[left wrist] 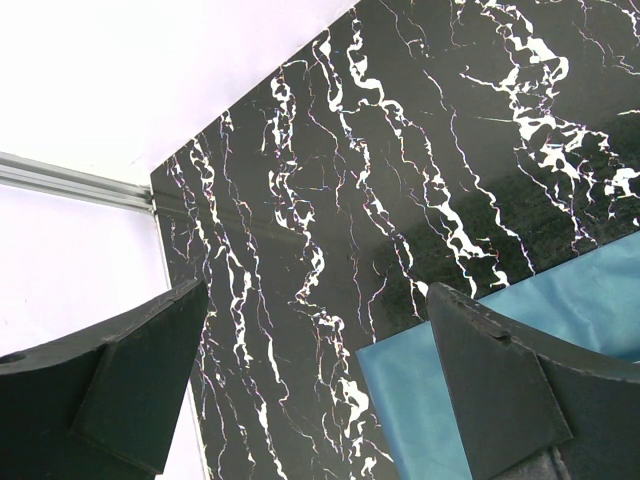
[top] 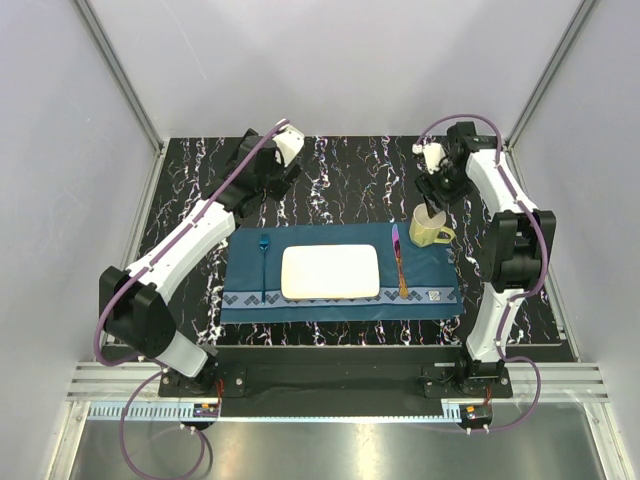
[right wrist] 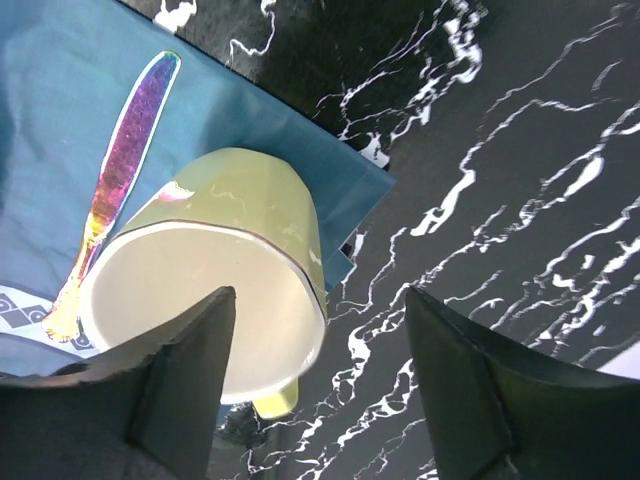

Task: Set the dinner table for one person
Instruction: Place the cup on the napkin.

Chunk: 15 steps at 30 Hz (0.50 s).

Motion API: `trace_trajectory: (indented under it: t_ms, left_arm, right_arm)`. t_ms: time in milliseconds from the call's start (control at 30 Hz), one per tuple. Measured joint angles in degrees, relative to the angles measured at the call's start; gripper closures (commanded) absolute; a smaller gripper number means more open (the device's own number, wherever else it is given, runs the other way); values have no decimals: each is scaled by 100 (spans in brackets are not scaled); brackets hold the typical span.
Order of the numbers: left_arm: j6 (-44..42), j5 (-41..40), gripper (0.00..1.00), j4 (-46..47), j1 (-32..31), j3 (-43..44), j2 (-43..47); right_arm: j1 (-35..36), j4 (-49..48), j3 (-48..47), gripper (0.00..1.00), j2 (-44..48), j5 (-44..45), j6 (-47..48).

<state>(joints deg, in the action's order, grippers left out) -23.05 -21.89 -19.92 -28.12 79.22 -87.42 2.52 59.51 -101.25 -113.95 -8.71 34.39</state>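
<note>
Black veined table point(top: 340, 170) carries a teal placemat point(top: 250, 295) near its front edge: white plate point(top: 330, 272) between blue fork point(top: 264, 262) and knife point(top: 399, 262), yellow mug point(top: 430, 228) at the mat's far right corner. From the left wrist, the left gripper point(left wrist: 318, 300) hangs spread above bare table by the mat's corner, holding nothing. From the right wrist, the right gripper point(right wrist: 320, 300) is spread too, one finger over the mug's mouth, the other outside its wall.
</note>
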Motion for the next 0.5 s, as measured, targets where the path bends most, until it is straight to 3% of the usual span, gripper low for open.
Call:
trace_trajectory:
  t_ms: [200,500]
  left_arm:
    - [0,0,1,-9,0,42,-9]
    - [11,-4,1,-9,0,52,-9]
  right_arm:
    - [0,374,-496,0,0,-24,48]
    - [0,791,-2243,0,-26,315,-256]
